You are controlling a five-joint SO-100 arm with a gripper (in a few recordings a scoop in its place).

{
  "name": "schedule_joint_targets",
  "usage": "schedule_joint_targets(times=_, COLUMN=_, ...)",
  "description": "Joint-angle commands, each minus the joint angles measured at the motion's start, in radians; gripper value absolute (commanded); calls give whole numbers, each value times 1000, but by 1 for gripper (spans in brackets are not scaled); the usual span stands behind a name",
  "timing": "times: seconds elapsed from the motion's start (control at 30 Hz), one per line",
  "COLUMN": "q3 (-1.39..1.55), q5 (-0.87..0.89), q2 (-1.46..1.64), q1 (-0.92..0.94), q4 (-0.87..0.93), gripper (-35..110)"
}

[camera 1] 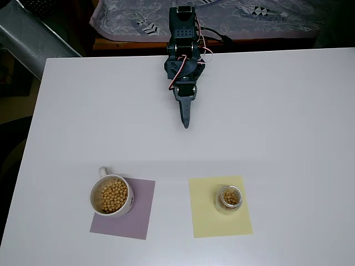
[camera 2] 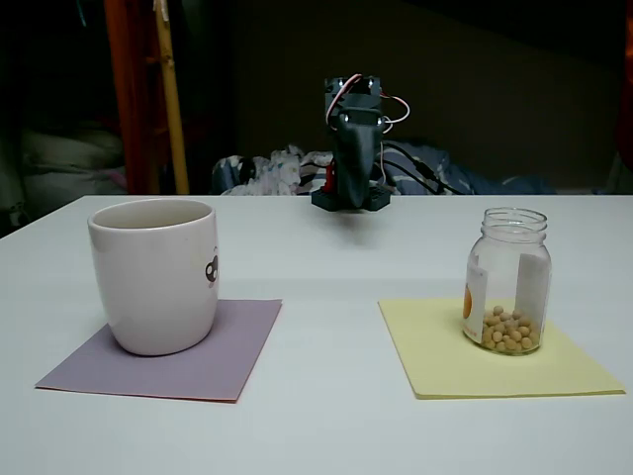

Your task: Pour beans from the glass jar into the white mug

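Beans (camera 1: 231, 197) lie in a shallow layer at the bottom of the glass jar (camera 2: 507, 281), and a much bigger heap of the same beans fills the white mug (camera 2: 155, 273), as your overhead view shows.

Take the jar as your landmark. It stands upright, mouth open and uncapped, on a yellow square mat (camera 1: 219, 206), toward that mat's right half in the overhead view. A pale label with an orange patch shows on its side in the fixed view.

The mug stands well to the left of the jar in both views, upright on a mauve square mat (camera 1: 128, 217), over that mat's left part. From overhead its small handle points up and to the left, away from the jar. The two mats lie apart, with bare white table (camera 1: 288, 111) between them.

The gripper (camera 1: 186, 119) hangs well beyond the jar, toward the far edge of the table and a little to the jar's left in the overhead view. It touches nothing and holds nothing. From above, the claw looks drawn together into one dark point aimed toward the near side; in fact it is about half open and still closing, though the fixed view shows it head-on and dim. The arm's base sits at the far table edge, with red and white wires looping at it.

Behind the table, past the arm, a patterned cloth (camera 1: 233, 16) lies crumpled.
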Motion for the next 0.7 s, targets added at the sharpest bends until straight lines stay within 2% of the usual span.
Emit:
schedule_joint_targets(times=0.0, q3=12, q5=21, q2=38, q1=-8, q4=28, gripper=6)
schedule_joint_targets(times=0.1, q3=9, q5=41, q2=38, q1=2, q4=46, gripper=0)
schedule_joint_targets(times=0.67, q3=2, q5=40, q2=38, q1=12, q4=72, gripper=0)
